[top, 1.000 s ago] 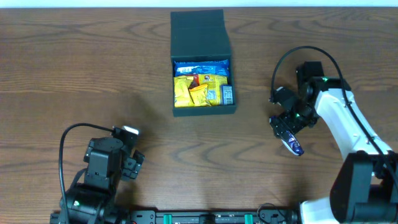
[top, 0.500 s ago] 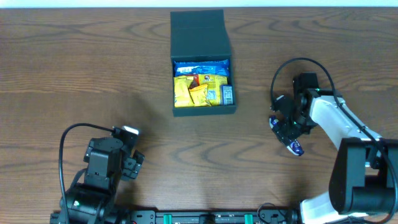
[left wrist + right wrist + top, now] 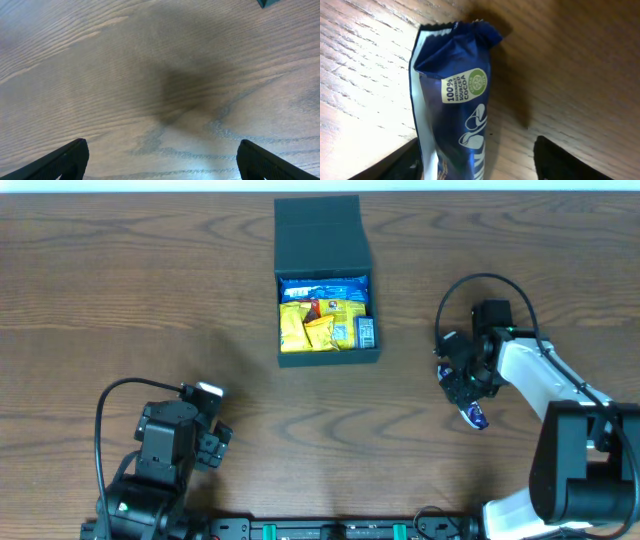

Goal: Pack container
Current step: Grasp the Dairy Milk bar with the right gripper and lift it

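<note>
The right pincer (image 3: 462,390) hangs low over the table (image 3: 120,300), pointing down at a dark blue snack bar (image 3: 455,115). Its jaws are apart, one on each side of the bar. In the right wrist view the finger (image 3: 387,165) at the lower left sits right against the wrapper's white edge. The other finger (image 3: 567,160) stands clear of the wrapper, with bare wood between them, so nothing is clamped. The bar lies flat on the wood and runs lengthwise out from between the jaws. Its crimped end is the farthest part from the pincer, and a small green round mark on the wrapper reads "100% sustainably sourced cocoa".

The container (image 3: 330,357) sits well apart from this pincer, ahead of it and off to its left. Its lid (image 3: 320,235) is folded back flat on the far side. Inside lie a blue packet (image 3: 322,287) at the back, yellow packets (image 3: 315,325) in front of it, and a small grey packet (image 3: 366,332) in the near right corner.

The left pincer (image 3: 162,162) is wide open and holds nothing, with only bare wood and a soft shadow between its fingers. From this pincer the container is well ahead and to the right. Just one teal corner of it shows at the top edge of the left wrist view.
</note>
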`<state>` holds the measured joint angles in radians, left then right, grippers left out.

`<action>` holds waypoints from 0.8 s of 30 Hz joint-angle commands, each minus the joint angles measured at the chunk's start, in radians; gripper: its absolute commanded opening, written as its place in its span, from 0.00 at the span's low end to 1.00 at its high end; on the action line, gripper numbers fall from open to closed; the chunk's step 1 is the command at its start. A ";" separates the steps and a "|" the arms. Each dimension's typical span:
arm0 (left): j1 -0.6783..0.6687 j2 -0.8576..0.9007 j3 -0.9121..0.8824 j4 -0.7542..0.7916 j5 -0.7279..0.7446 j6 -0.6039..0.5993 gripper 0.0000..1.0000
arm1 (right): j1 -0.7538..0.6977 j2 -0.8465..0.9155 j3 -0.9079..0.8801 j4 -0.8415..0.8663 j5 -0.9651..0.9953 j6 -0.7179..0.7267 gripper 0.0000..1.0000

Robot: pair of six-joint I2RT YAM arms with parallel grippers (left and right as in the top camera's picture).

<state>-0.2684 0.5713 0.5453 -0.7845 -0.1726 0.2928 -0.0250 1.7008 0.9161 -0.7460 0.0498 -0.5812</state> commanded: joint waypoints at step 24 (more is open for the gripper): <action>0.006 -0.002 0.000 -0.001 -0.014 0.011 0.95 | 0.027 0.007 -0.008 0.040 -0.069 0.148 0.32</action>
<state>-0.2684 0.5713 0.5453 -0.7849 -0.1726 0.2928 -0.0212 1.7008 0.9134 -0.7090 -0.0010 -0.4896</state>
